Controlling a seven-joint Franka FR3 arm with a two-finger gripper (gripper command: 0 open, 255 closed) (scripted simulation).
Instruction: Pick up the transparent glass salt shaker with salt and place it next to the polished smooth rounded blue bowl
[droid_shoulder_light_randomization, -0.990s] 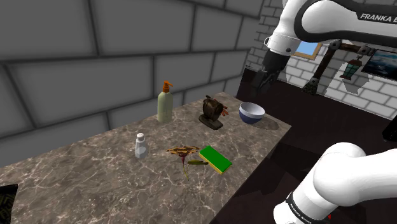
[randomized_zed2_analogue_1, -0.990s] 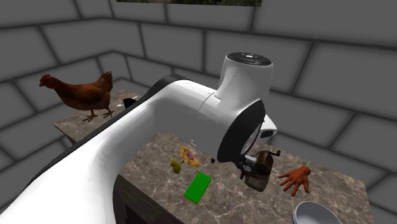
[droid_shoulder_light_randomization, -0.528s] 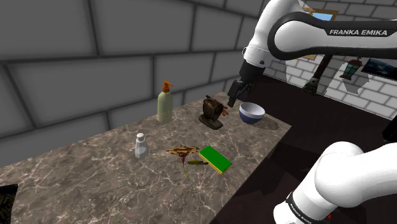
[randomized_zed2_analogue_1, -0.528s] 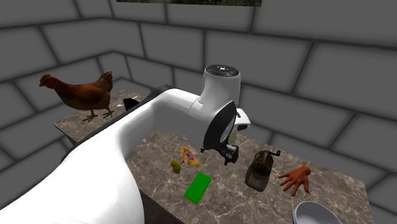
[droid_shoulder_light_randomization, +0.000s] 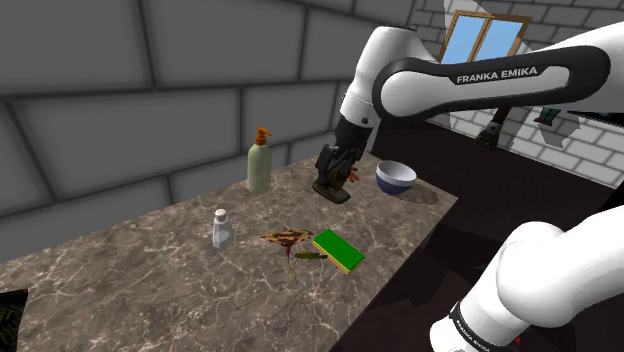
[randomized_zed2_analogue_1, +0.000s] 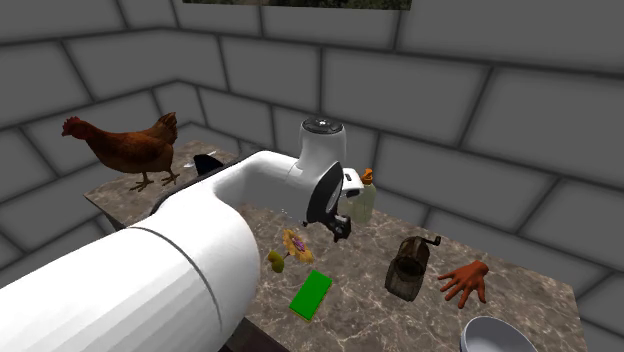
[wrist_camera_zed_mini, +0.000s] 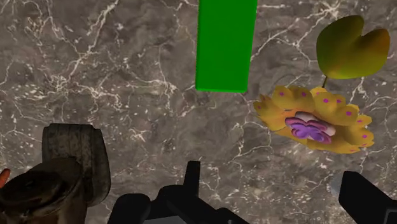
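The salt shaker (droid_shoulder_light_randomization: 221, 229), a small clear bottle with a pale cap, stands upright on the marble counter (droid_shoulder_light_randomization: 150, 280), well to the shoulder view's left of my gripper. The blue bowl (droid_shoulder_light_randomization: 396, 177) with a white inside sits near the counter's right end; its rim (randomized_zed2_analogue_1: 497, 335) also shows in the second exterior view. My gripper (droid_shoulder_light_randomization: 335, 165) hangs above the counter in front of the brown grinder (droid_shoulder_light_randomization: 333, 185), between shaker and bowl. In the wrist view its fingers (wrist_camera_zed_mini: 192, 175) stand apart with nothing between them, so the gripper (wrist_camera_zed_mini: 277, 191) is open.
A green soap bottle (droid_shoulder_light_randomization: 259, 162) stands at the back by the wall. A green sponge (droid_shoulder_light_randomization: 338, 249) and a yellow flower (droid_shoulder_light_randomization: 287, 240) lie near the front edge. An orange hand model (randomized_zed2_analogue_1: 465, 282) lies beside the grinder (randomized_zed2_analogue_1: 410, 266). A chicken figure (randomized_zed2_analogue_1: 130, 148) stands on the counter's left end.
The arm has swung from above the bowl toward the shoulder view's left and lower, ending in front of the grinder. Nothing on the counter has moved.
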